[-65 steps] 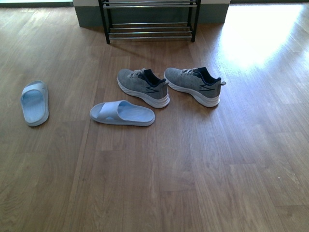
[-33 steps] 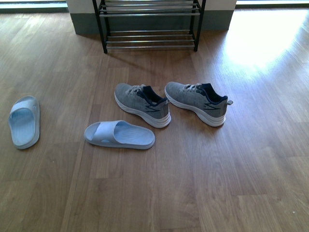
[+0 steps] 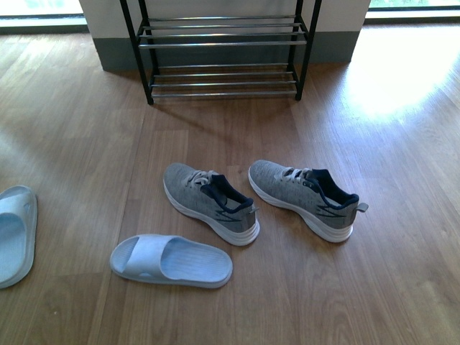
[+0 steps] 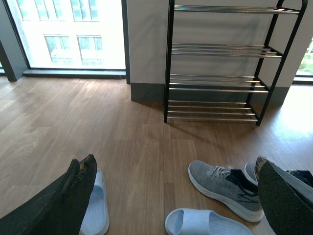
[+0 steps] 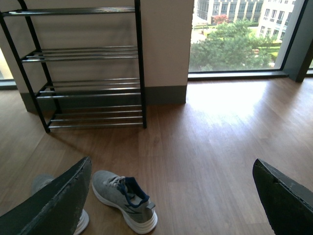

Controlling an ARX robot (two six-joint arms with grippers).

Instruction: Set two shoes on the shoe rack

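The robot has come closer to the shoe rack (image 3: 223, 54) than it was a moment ago. From the front, more of its chrome tiers now show, and the shoes on the floor (image 3: 388, 287) sit lower and larger in view. The shoes have not shifted against one another. The first sneaker (image 3: 210, 202) and the second sneaker (image 3: 305, 197) stand side by side. The near slide (image 3: 171, 261) lies just before the first sneaker's heel. The far slide (image 3: 14, 233), whole a second ago, is now cut by the edge of the front view. All four are on the floor, well apart from the rack.

The left claw (image 4: 173, 169) is spread wide and grips nothing. Ahead of it, in the gap between its fingers (image 4: 63, 200), lie the near slide and the first sneaker. The far slide lies just beside one finger, partly hidden by it, and the second sneaker is mostly hidden behind the other. The rack stands well beyond this claw.

The right claw (image 5: 171, 166) is likewise splayed and empty. The second sneaker lies ahead of it, nearer one finger than the other, and the first sneaker peeks from behind that same finger. The rack stands farther ahead on that side.
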